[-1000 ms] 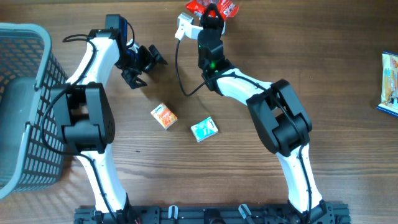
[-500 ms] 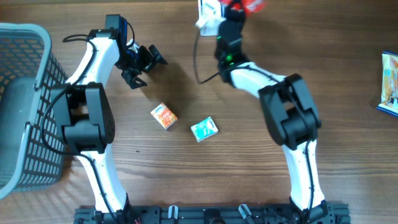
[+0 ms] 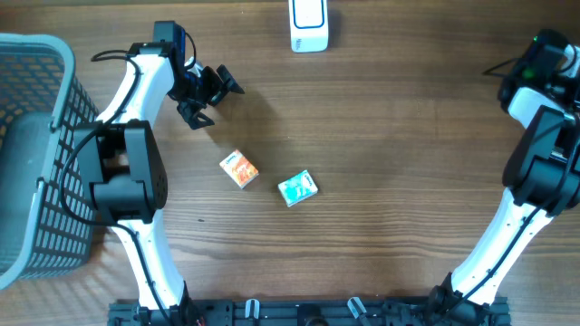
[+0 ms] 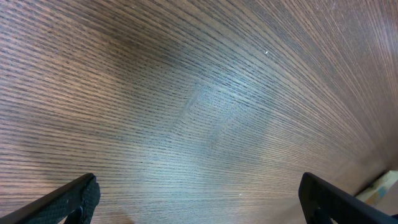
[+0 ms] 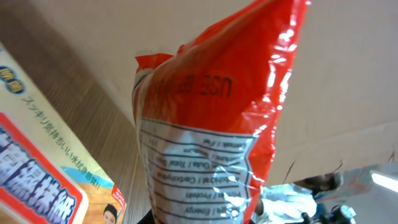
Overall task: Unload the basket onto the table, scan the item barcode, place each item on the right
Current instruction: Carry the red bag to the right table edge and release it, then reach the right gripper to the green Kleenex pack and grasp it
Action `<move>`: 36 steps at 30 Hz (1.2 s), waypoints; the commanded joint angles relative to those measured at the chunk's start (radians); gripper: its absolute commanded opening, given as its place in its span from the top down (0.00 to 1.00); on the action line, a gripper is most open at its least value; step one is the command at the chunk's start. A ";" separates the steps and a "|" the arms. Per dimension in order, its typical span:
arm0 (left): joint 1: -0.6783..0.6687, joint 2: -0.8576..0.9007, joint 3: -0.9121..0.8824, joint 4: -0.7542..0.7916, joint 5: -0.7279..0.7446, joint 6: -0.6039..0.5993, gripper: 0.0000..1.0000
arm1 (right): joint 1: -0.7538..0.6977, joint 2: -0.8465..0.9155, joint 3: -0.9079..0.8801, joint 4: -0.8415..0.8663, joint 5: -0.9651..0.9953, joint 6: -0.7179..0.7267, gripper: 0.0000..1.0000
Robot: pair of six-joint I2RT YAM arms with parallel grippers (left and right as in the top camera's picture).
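Note:
A red packet (image 5: 205,143) with a white nutrition label fills the right wrist view, and my right gripper is shut on its lower end; the fingers are hidden behind it. No barcode shows on the side I see. Overhead, the right arm (image 3: 536,100) reaches to the table's far right edge, with its gripper and the packet out of frame. The white scanner (image 3: 308,25) lies at the top centre. My left gripper (image 3: 207,93) hovers open over bare wood at the upper left, nothing between its fingers (image 4: 74,199).
An orange box (image 3: 238,168) and a teal box (image 3: 296,187) lie mid-table. A grey basket (image 3: 36,136) stands at the left edge. In the right wrist view, a printed pack of wet wipes lies on the left and a cardboard wall (image 5: 348,81) stands behind.
The right arm has swung from the scanner at top centre out to the far right edge, carrying the red packet. The left arm has not moved.

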 commanded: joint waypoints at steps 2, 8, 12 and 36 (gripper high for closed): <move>0.002 -0.024 -0.004 0.000 -0.002 0.012 0.00 | -0.003 0.009 -0.106 0.002 -0.071 0.089 0.50; 0.002 -0.024 -0.004 0.000 -0.002 0.011 0.00 | 0.006 0.008 -0.150 -0.013 -0.115 0.103 0.10; 0.002 -0.024 -0.004 0.000 -0.002 0.012 0.00 | 0.039 0.006 -0.150 -0.034 -0.116 0.106 0.06; 0.002 -0.024 -0.004 0.000 -0.002 0.012 0.00 | 0.391 -0.798 -0.089 -1.012 -1.798 0.843 0.00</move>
